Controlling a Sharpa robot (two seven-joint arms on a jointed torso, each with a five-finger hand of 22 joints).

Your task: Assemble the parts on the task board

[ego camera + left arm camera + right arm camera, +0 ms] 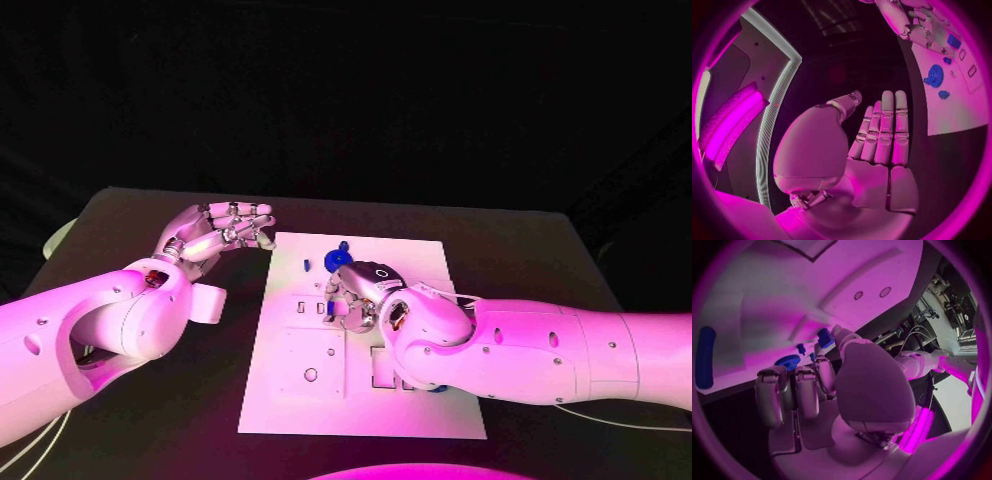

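Head view: the white task board (361, 400) is lying in the middle of the black table (519, 240), its long side running away from the robot. Small blue parts are sitting on the board's far half: a round blue gear (340, 260) near the far edge and a thin blue peg (307, 264) just to its left. The right hand (361, 292) is reaching in from the right and hovering over the board's upper middle, just on the near side of the gear, its fingers curling downward toward the surface. In the right wrist view the right hand's fingers (807, 390) are bending in side by side while a small blue block (824, 337) is sitting at the thumb tip (837, 332); whether the hand is actually pinching it I cannot tell. The gear (787, 361) is showing just beyond the fingers, a small blue peg (801, 347) is standing near it, and a long blue slot-shaped piece (704, 357) is lying well apart on the board.

The left hand (219, 230) is hovering off the board's far left corner, above the bare table, holding nothing. In the left wrist view its fingers (886, 130) are stretching out straight and close together, thumb apart, with the board (954, 105) and gear (934, 76) off to one side
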